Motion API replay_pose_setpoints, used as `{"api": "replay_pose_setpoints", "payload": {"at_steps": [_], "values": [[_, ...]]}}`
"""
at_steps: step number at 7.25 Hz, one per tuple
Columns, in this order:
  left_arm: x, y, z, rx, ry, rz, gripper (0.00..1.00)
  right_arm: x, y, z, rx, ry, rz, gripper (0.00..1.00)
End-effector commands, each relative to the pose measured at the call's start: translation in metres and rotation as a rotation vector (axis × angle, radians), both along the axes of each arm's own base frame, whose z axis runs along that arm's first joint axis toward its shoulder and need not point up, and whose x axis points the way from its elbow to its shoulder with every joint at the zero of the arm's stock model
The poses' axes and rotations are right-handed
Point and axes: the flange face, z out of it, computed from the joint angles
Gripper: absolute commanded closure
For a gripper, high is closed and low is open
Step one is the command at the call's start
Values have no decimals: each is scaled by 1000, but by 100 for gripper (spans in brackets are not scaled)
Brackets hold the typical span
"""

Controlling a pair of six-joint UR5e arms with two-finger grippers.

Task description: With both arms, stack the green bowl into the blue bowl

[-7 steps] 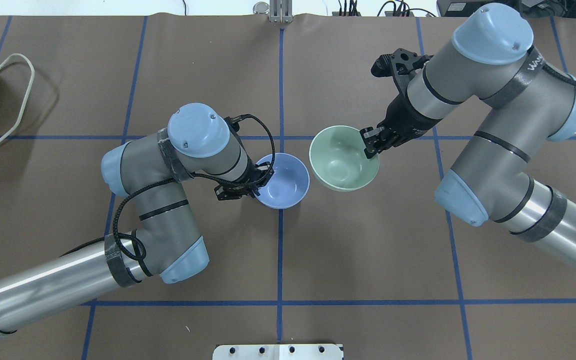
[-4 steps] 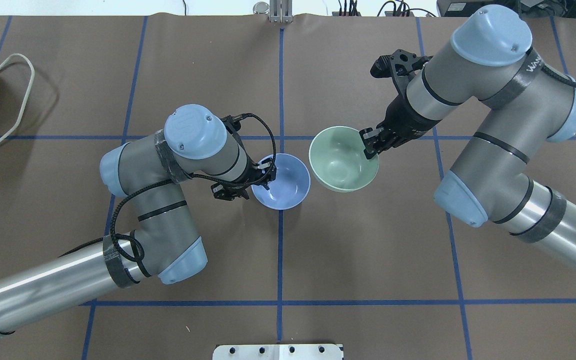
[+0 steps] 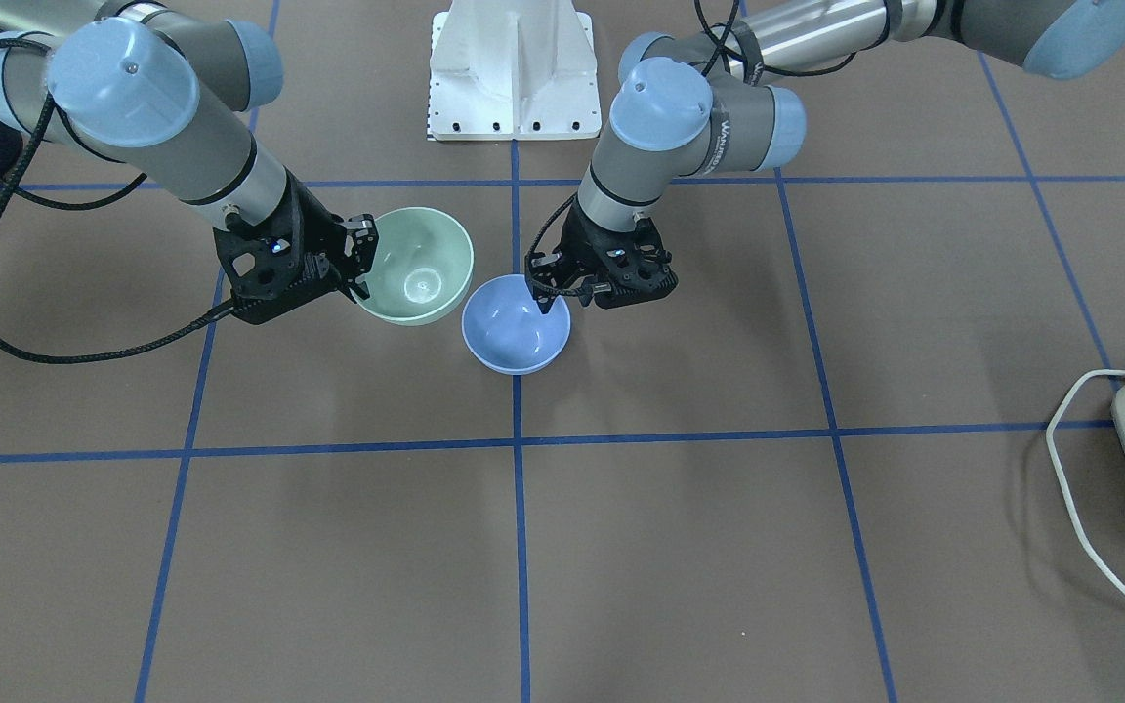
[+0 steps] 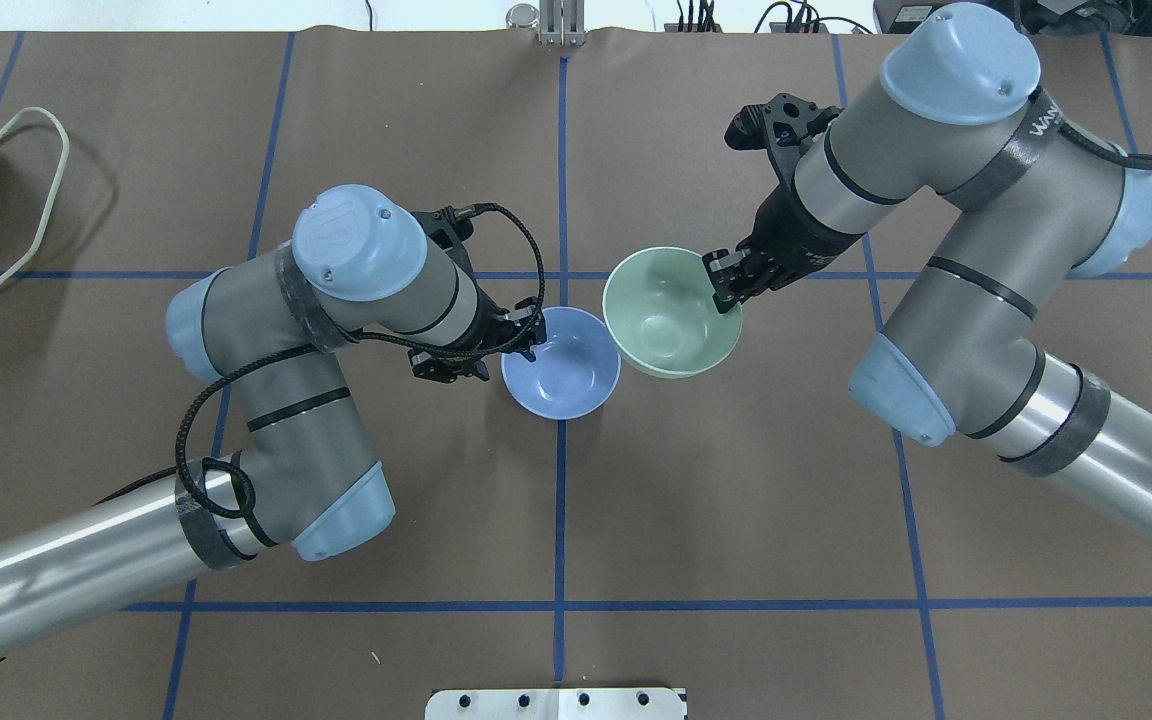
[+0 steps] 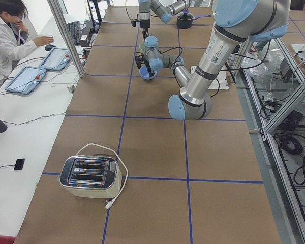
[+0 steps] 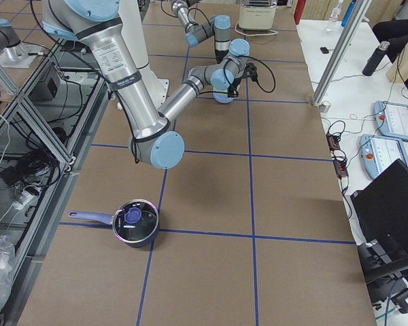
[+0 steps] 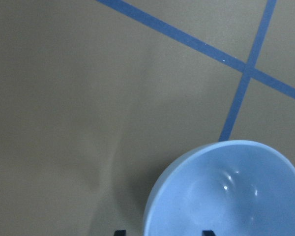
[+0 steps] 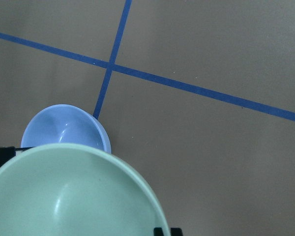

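Overhead exterior: green bowl [image 4: 671, 312] shifted nearer blue bowl [image 4: 561, 365].

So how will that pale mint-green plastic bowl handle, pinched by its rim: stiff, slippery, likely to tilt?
Probably stiff and light: the green bowl looks undeformed though the right gripper pinches just one spot on its rim. Its glossy inside suggests the pinch could slip, letting it tilt.

Two grey-and-silver arms [image 4: 286, 400], pale-blue joint caps [image 4: 361, 243], black braided cables [image 4: 539, 265]
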Motion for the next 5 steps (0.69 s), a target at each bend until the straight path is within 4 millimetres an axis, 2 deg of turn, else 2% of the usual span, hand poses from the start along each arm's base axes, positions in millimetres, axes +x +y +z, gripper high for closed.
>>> {"api": "replay_pose_setpoints", "payload": {"at_steps": [1, 2, 3, 5], "values": [[-49, -24, 7, 9, 21, 36, 39, -15, -12, -9, 9, 8, 9, 95], [-65, -30, 11, 48, 19, 42, 39, -42, -12, -23, 3, 20, 30, 95], [-81, -32, 15, 78, -3, 50, 39, -57, -12, -33, 14, 27, 40, 95], [-111, -24, 25, 129, -61, 87, 37, -77, -14, -31, 61, 35, 66, 95]]}}
